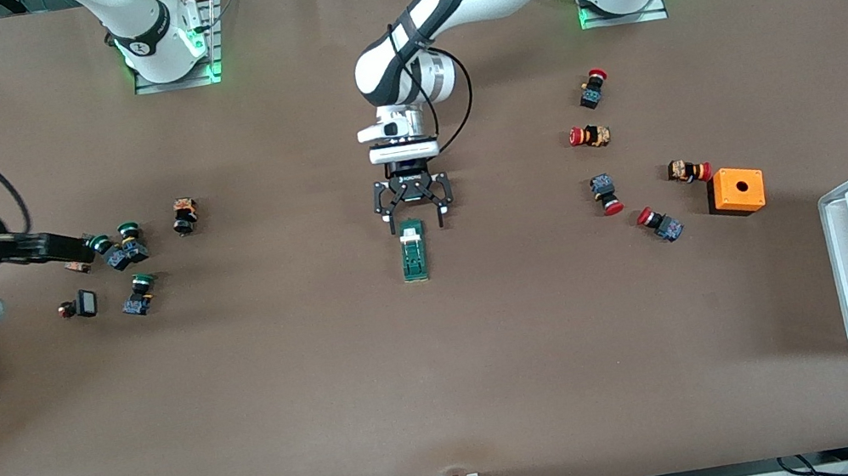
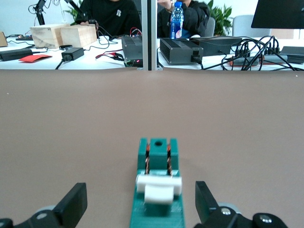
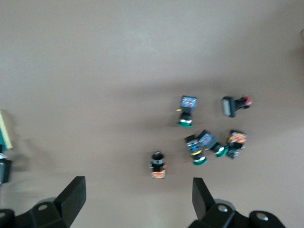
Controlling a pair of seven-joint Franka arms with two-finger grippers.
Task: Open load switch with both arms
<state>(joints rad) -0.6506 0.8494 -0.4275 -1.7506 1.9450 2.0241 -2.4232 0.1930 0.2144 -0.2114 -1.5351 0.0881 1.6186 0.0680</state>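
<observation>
While its fingers [image 2: 71, 206] stand spread wide, gripping nothing, the left gripper [image 1: 415, 218] straddles the load switch [image 1: 413, 250] at the white-tab end, mid-table. The switch's near end is cut off in the left wrist view. The right gripper [image 1: 81, 246], open and empty, hangs over green-capped buttons [image 3: 205, 145], which blur in its wrist view.
</observation>
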